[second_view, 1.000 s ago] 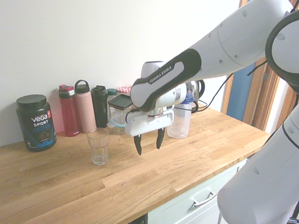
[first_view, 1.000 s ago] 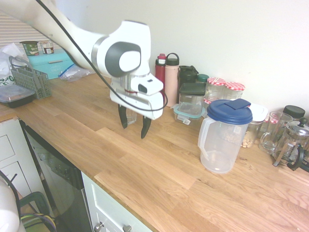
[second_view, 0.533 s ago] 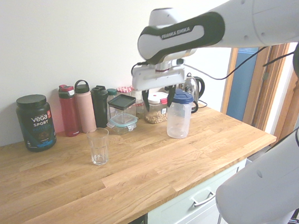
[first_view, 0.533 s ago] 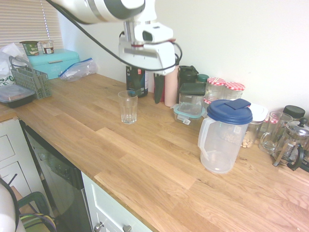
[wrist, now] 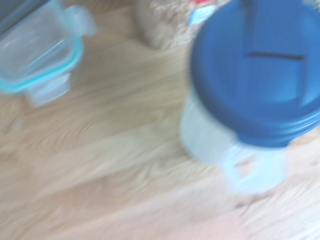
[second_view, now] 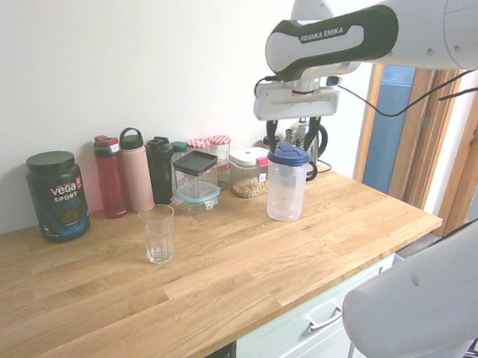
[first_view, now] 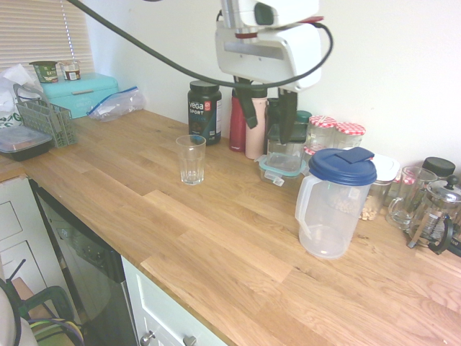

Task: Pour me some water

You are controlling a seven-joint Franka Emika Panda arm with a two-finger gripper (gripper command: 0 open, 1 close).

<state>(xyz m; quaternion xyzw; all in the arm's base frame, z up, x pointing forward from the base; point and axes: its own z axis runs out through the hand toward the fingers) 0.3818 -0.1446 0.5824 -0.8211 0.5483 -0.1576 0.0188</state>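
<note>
Gripper (first_view: 267,137), fingers apart: having moved along the bench (first_view: 209,216) from the glass (first_view: 191,160) toward the lidded pitcher (first_view: 333,205), now hovering just beside its lid. Pitcher: standing upright near the bench's wall-side edge; water inside being indiscernible.

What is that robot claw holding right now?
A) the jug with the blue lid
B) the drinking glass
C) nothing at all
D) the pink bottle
C: the gripper hangs in the air with its fingers apart and nothing between them, while the glass, the pink bottle and the jug all stand on the counter.
</note>
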